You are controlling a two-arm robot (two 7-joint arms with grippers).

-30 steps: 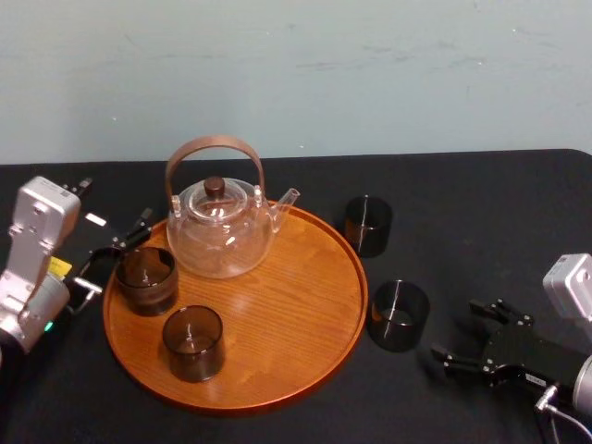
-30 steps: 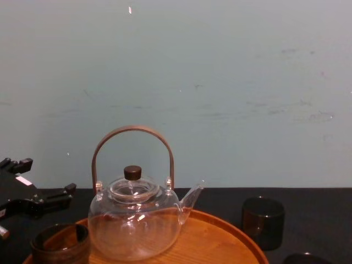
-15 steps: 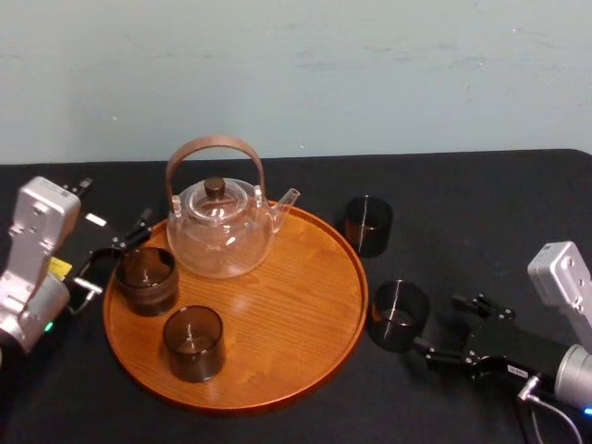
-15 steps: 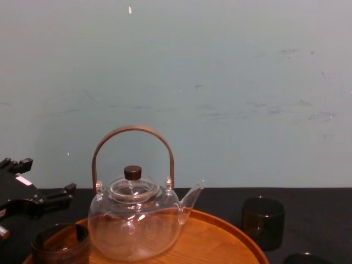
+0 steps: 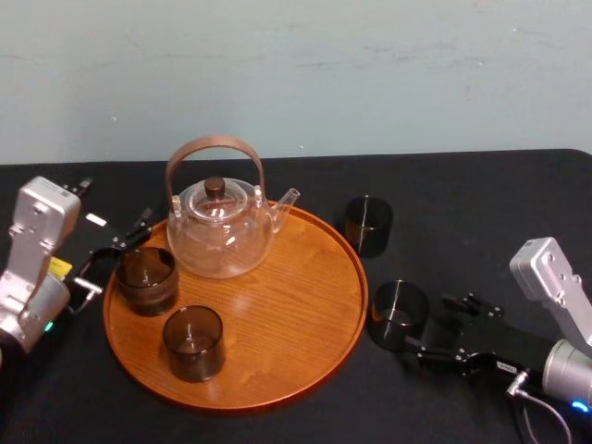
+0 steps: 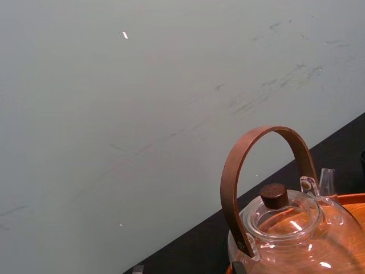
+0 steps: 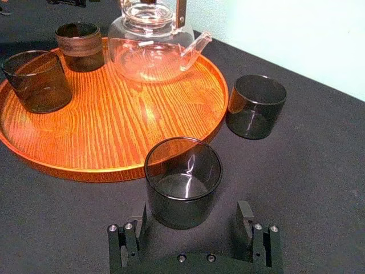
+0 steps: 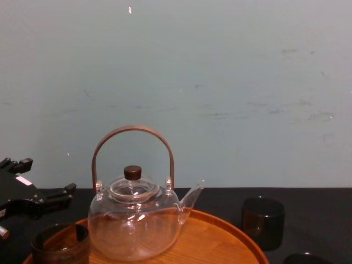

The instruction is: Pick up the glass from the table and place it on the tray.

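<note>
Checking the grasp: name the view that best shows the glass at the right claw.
Right wrist view: the glass stands whole, close, before the open right claw. Head view shows it small beside the tray; chest view catches its rim at the bottom edge.

Tray (image 5: 277, 314) left of centre on the table (image 5: 462, 213). On it: teapot (image 5: 220, 236) far side, far cup (image 5: 146, 279) and near cup (image 5: 193, 343) left. Right of the tray, on the table — far glass (image 5: 368, 225), near glass (image 5: 399, 315) just beside the rim. Right gripper (image 5: 427, 326) just right of the near glass.
</note>
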